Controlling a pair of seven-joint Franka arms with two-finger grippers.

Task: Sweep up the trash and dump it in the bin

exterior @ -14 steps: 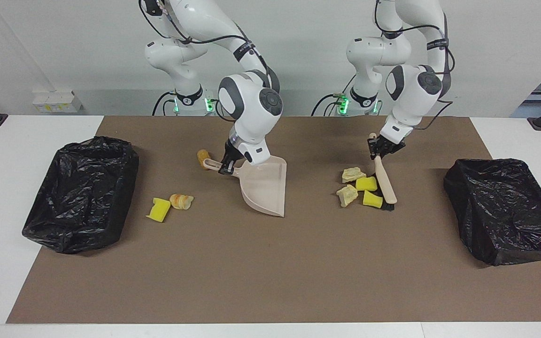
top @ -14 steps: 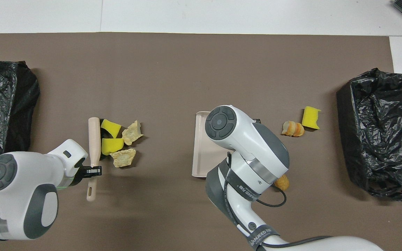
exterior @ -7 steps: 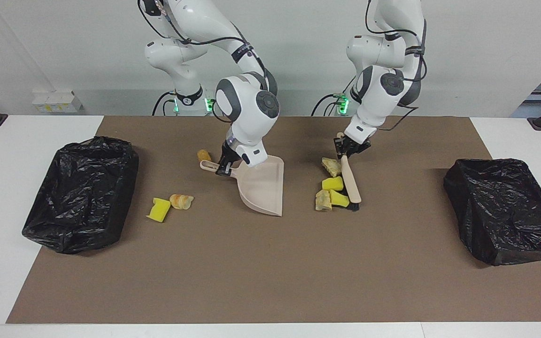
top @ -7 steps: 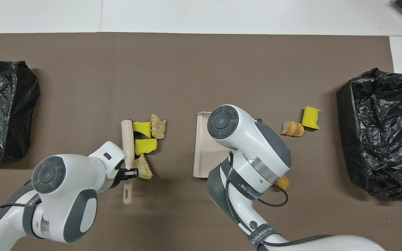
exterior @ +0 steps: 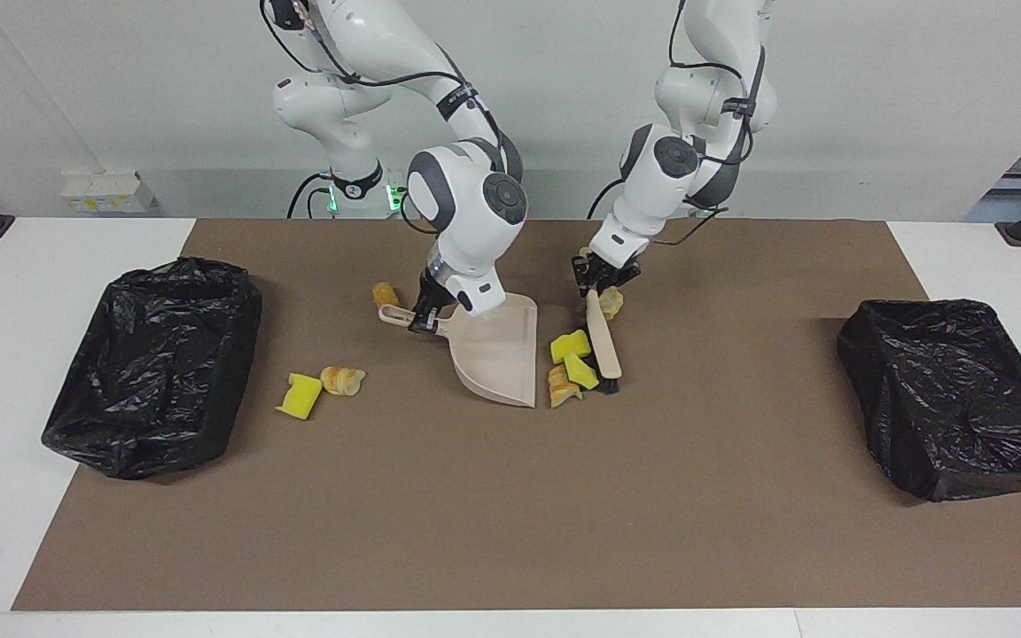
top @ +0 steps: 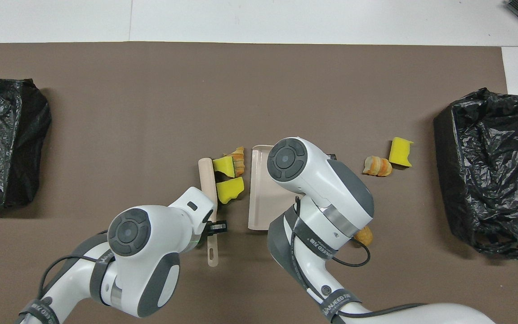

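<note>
In the facing view, starting at nine o'clock, a black bin (exterior: 151,363) is sitting at the right arm's end of the table. No trash is showing in it.

Next, a yellow sponge chunk (exterior: 300,395) and a bread lump (exterior: 342,380) are lying together on the brown mat (exterior: 510,532), not swept yet. At eleven o'clock from the dustpan (exterior: 497,354), an orange-brown nugget (exterior: 384,294) is also waiting, just beside the dustpan's handle.

The right gripper (exterior: 423,319) is squeezing that handle tight and holding the dustpan tipped, with its open edge on the mat.

At three o'clock from the dustpan, a small pile (exterior: 571,368) of two yellow chunks and one bread lump is sitting right at the open edge, almost going in. The brush (exterior: 605,346) is pressing against the pile. The left gripper (exterior: 596,285) is clenching the brush handle. One more lump (exterior: 613,301) is sitting at three o'clock from the brush handle, so I think the brush is missing it.

At the left arm's end, a second black bin (exterior: 945,399) is waiting.

So the job is only starting: nothing is dumped yet.
</note>
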